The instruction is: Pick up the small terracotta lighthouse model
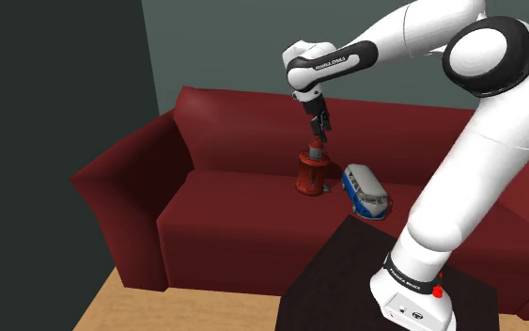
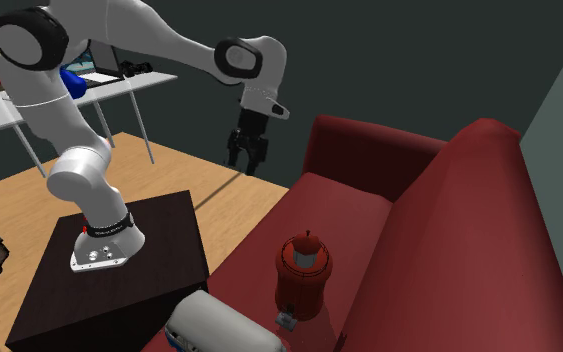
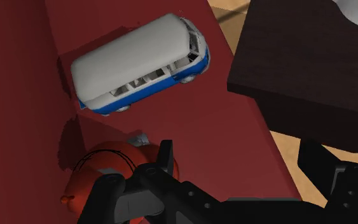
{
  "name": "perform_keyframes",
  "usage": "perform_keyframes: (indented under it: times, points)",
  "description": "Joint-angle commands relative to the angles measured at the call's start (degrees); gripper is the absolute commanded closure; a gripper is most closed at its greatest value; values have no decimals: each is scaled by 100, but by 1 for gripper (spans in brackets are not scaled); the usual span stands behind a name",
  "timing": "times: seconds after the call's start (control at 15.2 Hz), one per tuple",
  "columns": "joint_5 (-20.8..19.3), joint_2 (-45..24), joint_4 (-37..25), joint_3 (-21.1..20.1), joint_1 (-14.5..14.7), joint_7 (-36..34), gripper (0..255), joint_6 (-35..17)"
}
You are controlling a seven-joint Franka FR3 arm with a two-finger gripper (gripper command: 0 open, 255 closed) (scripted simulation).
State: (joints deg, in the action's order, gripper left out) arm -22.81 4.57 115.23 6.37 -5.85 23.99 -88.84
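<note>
End effector (image 3: 238, 156) hangs released above the sofa (image 1: 215, 226), its black fingers (image 3: 165, 156) apart with only red seat between them. In the wrist view its own body hides the lower part of the lighthouse model (image 3: 88, 178), which lies just off to the side of one finger, outside the gap. The model is terracotta red and stands upright on the seat near the backrest, long axis vertical, rounded cap pointing up toward the hand. A small grey piece at its foot is too small to identify. Just beside it, and apart from it, a blue toy van (image 3: 139, 63) with a white roof lies across the seat. Past the van is the dark stand (image 3: 311, 57), then wooden floor (image 2: 199, 190). Far off, a white worktop (image 2: 154, 78) carries items too small to make out, and its end is cut off by the arm.
</note>
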Motion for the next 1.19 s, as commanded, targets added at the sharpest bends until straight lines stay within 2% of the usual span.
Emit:
perform_keyframes:
  times: [0.0,0.53,1.06,1.12]
  points:
    - [-227,-446,-273,46,-46,175,0,-16]
    - [-1075,-2305,-1765,252,-240,936,0,75]
    - [-1827,-4283,-3704,492,-419,1797,0,287]
    - [-1821,-4314,-3681,490,-423,1761,0,247]
